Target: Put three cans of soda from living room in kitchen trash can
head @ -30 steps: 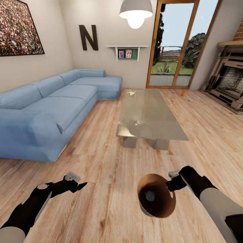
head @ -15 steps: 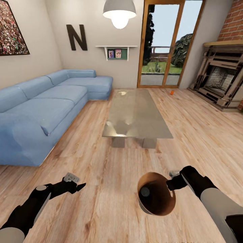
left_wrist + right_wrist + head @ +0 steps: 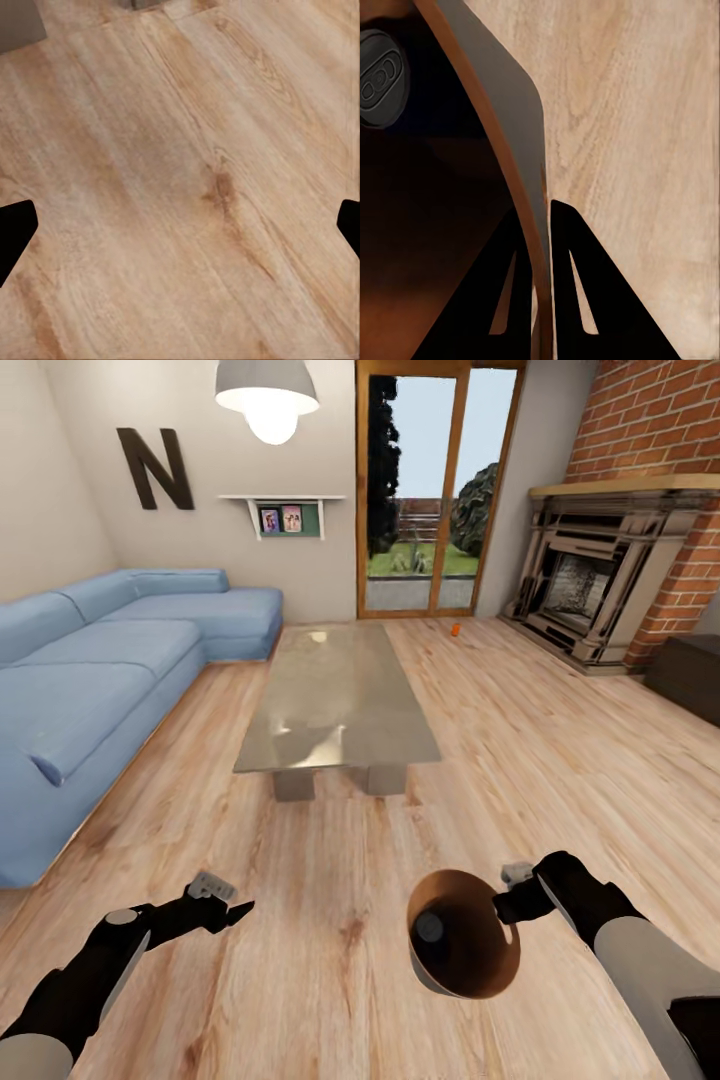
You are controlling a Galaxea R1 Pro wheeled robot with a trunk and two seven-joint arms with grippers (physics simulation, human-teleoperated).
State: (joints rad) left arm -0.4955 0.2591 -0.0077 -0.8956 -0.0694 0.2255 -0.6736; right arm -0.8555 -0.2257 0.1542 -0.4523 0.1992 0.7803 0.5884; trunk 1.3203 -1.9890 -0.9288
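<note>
My right gripper point(image 3: 505, 905) is shut on the rim of the tash can point(image 3: 480, 972), holding it tilted above the wood floor with its copper-brown inside facing me. Inside it lies a dark can of soda point(image 3: 430, 928) with a pale top. The right wrist view shows the gripper point(image 3: 540, 217) pinching the thin rim of the tash can point(image 3: 427, 225), with the can of soda point(image 3: 379, 75) deep inside. An orange can of soda point(image 3: 455, 628) stands far off on the floor by the glass doors. The left gripper point(image 3: 235, 908) hangs open and empty over bare floor, and it point(image 3: 180, 232) looks the same in its wrist view.
A glass coffee table point(image 3: 335, 695) stands ahead in the middle of the room. A light-blue sofa point(image 3: 90, 670) runs along the left. A brick fireplace point(image 3: 590, 585) and a dark low block point(image 3: 690, 675) are at the right. Wood-framed glass doors point(image 3: 430, 490) are at the back.
The camera has turned to the right: sofa, table and doors have slid left in the picture and the fireplace has come fully into view. Both arms and the held tash can keep their pose.
</note>
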